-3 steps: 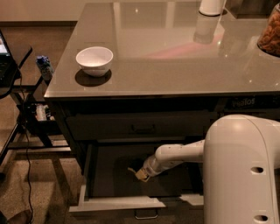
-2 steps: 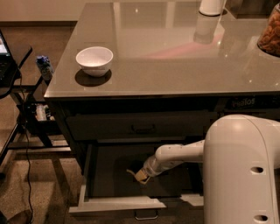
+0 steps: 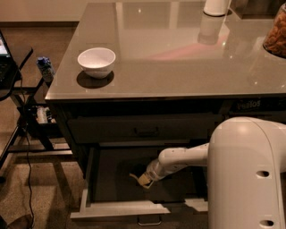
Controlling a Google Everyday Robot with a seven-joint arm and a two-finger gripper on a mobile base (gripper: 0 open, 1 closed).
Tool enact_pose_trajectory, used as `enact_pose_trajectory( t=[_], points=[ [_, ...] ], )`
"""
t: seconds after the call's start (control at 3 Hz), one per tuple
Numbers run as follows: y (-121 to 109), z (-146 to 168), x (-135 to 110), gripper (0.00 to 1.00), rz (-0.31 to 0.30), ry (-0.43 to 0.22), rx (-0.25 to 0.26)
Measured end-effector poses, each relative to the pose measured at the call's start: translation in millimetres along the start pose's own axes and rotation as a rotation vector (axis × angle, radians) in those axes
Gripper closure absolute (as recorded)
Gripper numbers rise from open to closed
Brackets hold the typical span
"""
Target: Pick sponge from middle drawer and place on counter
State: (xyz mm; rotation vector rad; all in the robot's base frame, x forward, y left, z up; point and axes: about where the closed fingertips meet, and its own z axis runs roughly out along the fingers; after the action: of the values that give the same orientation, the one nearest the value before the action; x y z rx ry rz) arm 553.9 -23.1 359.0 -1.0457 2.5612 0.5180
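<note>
The middle drawer (image 3: 120, 209) is pulled out under the counter (image 3: 178, 58), showing its pale grey front panel, small metal handle and dark interior. My white arm reaches in from the right. The gripper (image 3: 142, 179) hangs low inside the drawer, near the middle of its floor. I cannot make out the sponge; the drawer interior around the gripper is dark, and only pale yellowish parts show at the gripper's tip.
A white bowl (image 3: 96, 61) stands on the counter's near left. A white cylinder (image 3: 216, 6) and a brown-filled container (image 3: 276, 33) stand at the back right. A closed dark drawer with a black handle (image 3: 146, 131) is above. A black side table (image 3: 13, 67) and cables are at left.
</note>
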Motion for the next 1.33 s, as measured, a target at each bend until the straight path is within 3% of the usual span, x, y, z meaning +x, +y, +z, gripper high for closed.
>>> enact_pose_trajectory(
  t=[1.0, 1.33],
  points=[
    [10.4, -62.9, -0.6, 1.00, 0.015, -0.109, -0.058],
    [8.7, -92.9, 2.3, 1.00, 0.021, -0.139, -0.047]
  ],
)
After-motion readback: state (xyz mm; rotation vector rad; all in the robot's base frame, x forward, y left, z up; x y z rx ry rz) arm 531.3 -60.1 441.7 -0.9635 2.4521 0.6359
